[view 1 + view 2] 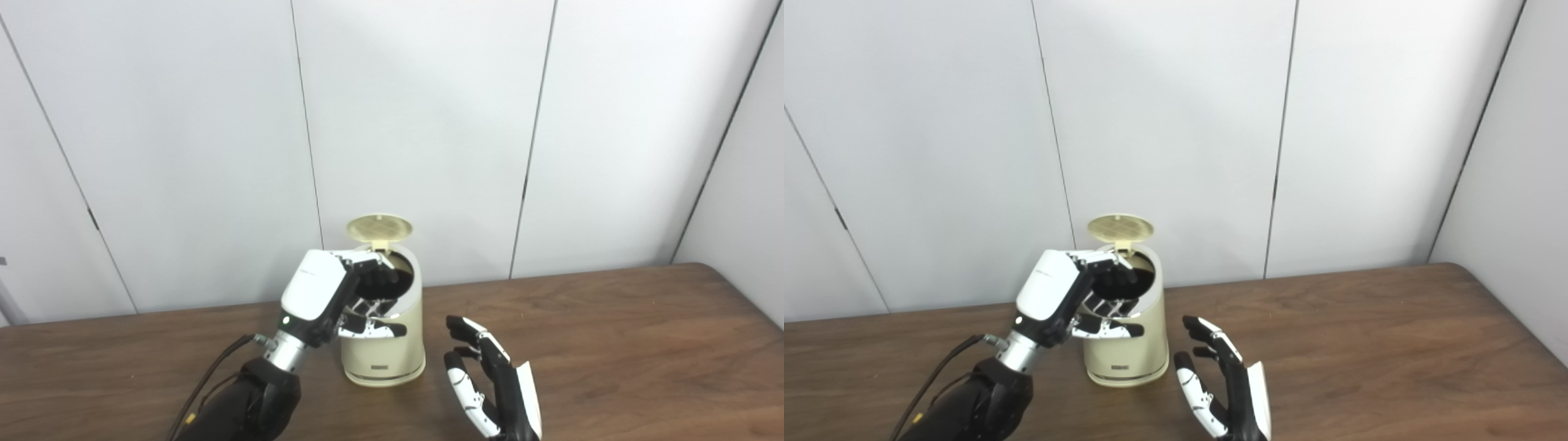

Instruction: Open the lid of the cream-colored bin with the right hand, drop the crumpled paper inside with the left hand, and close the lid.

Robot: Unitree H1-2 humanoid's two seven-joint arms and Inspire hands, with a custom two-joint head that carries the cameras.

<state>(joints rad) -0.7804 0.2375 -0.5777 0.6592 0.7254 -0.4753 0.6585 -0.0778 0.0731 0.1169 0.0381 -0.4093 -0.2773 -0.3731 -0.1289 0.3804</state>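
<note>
Now, at the left, our left hand (334,294) hangs over the bin's (383,343) open mouth, fingers curled down into the dark opening; whether they hold the paper we cannot tell, for no paper shows in either view. The bin stands upright near the table's (612,331) far edge, its lid (379,228) tipped up at the back. To the right, our right hand (490,380) rests beside the bin, fingers spread and empty, apart from its wall. We judge the lid lies up and back from that nearer hand. The right eye view shows more of the mouth.
</note>
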